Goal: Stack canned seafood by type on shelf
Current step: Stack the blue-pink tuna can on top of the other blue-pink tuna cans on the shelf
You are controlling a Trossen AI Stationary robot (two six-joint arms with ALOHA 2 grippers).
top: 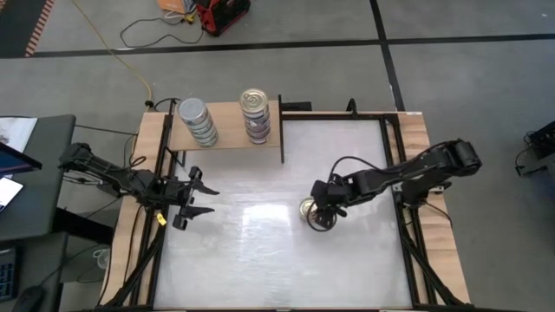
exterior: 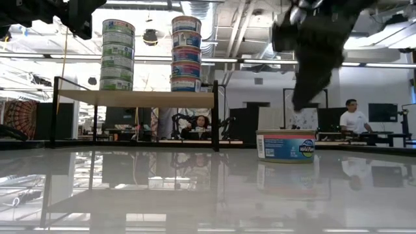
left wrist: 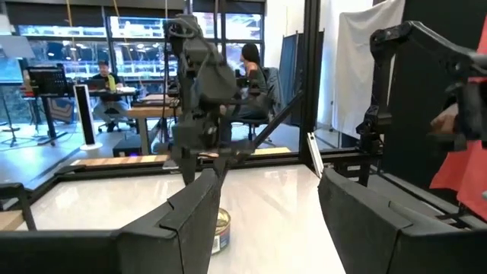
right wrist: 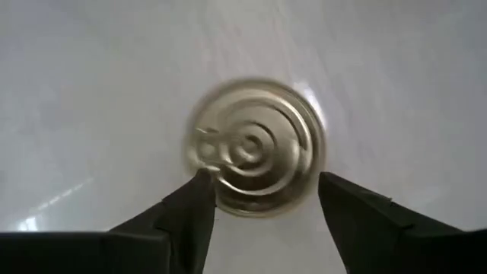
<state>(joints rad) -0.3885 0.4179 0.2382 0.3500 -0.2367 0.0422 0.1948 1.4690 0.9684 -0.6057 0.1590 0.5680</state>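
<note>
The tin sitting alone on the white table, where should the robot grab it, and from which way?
By its round side wall, coming straight down from above. The tin stands upright, lid and pull tab facing up, with bare table all around it, so fingers can likely slip down on opposite sides. The right gripper hangs above it, fingers open but not wide enough to straddle it. The left gripper waits open near the table's left edge.

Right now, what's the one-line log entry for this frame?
right gripper: open, above tin on table | left gripper: open, waiting | shelf: two stacks
</note>
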